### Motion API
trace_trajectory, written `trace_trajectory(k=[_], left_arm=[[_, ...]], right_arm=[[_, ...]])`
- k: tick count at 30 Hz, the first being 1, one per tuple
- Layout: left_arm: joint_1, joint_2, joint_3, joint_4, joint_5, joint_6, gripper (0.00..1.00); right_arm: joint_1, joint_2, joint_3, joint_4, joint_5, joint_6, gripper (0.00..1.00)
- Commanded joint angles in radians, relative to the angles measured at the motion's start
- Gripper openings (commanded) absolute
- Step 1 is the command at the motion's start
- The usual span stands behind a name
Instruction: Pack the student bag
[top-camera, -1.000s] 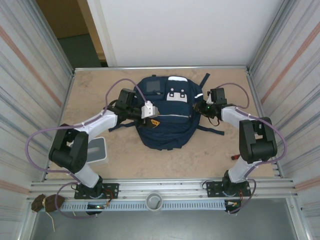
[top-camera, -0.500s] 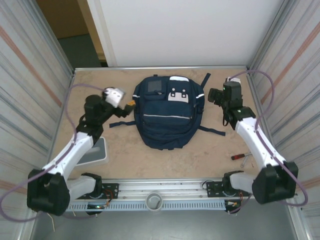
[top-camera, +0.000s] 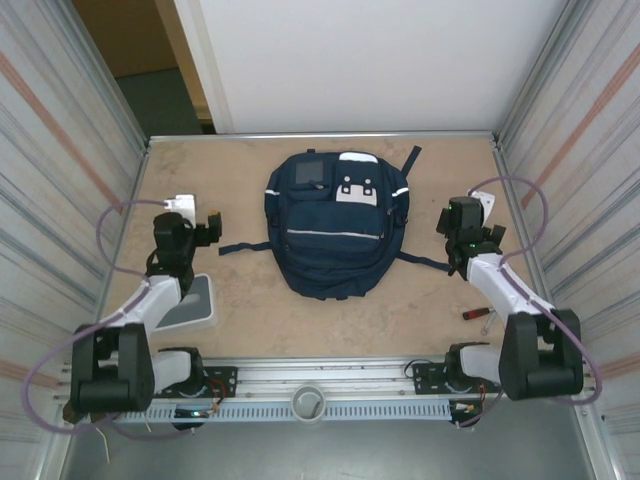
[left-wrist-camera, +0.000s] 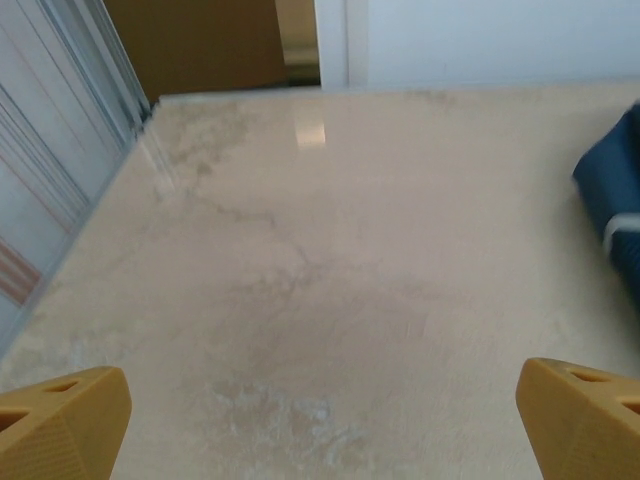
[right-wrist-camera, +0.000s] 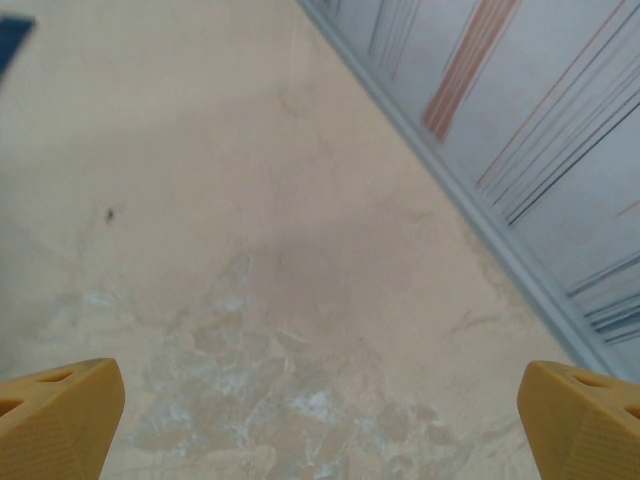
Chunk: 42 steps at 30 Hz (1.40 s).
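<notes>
Student bag (top-camera: 335, 225), a large navy blue fabric backpack, lies flat and apparently closed mid-way across the beige table (top-camera: 250, 180) in the top view, with the left gripper (top-camera: 205, 225) and right gripper (top-camera: 465, 238) well apart at its sides, so packing looks either finished or not begun. Left wrist: yellow fingertips (left-wrist-camera: 62, 420) spread wide over bare tabletop, with the bag's edge (left-wrist-camera: 612, 200) at right. Right wrist: fingertips (right-wrist-camera: 60, 415) likewise spread, holding nothing

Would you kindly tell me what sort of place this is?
Probably a lab robot test cell: ribbed metal side walls, an aluminium mounting rail at the near edge, and a stone-look table bearing the student bag.
</notes>
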<state>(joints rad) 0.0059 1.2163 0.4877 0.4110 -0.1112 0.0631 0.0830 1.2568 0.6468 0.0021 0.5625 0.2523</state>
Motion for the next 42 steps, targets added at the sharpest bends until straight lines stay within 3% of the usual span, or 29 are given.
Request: trace_trajectory(k=[1, 4, 10, 19, 26, 34, 36, 38, 42], left_arm=[[0.005, 0.040, 0.021, 0.021, -0.034, 0.015, 0.99], [0.008, 0.050, 0.017, 0.029, -0.034, 0.029, 0.99], [0.011, 0.044, -0.027, 0.069, -0.024, 0.020, 0.99], [0.023, 0.097, -0.092, 0.203, 0.049, 0.046, 0.99], [0.046, 0.091, -0.082, 0.171, 0.110, 0.040, 0.99], [0.045, 0.056, -0.124, 0.211, 0.162, 0.058, 0.99], [0.047, 0.054, -0.128, 0.216, 0.173, 0.003, 0.99], [0.049, 0.073, -0.162, 0.329, 0.240, -0.042, 0.99], [0.046, 0.187, -0.146, 0.423, 0.270, -0.032, 0.99]], right_arm=[[-0.002, 0.047, -0.071, 0.236, -0.018, -0.052, 0.99], [-0.007, 0.076, -0.130, 0.358, -0.074, -0.083, 0.99], [-0.012, 0.113, -0.130, 0.387, -0.137, -0.100, 0.99], [-0.045, 0.134, -0.199, 0.573, -0.280, -0.117, 0.99], [-0.081, 0.163, -0.312, 0.834, -0.374, -0.144, 0.99], [-0.084, 0.278, -0.284, 0.884, -0.432, -0.163, 0.99], [-0.085, 0.281, -0.283, 0.886, -0.435, -0.165, 0.99], [-0.085, 0.282, -0.272, 0.866, -0.444, -0.169, 0.99], [-0.084, 0.282, -0.261, 0.843, -0.446, -0.167, 0.99]])
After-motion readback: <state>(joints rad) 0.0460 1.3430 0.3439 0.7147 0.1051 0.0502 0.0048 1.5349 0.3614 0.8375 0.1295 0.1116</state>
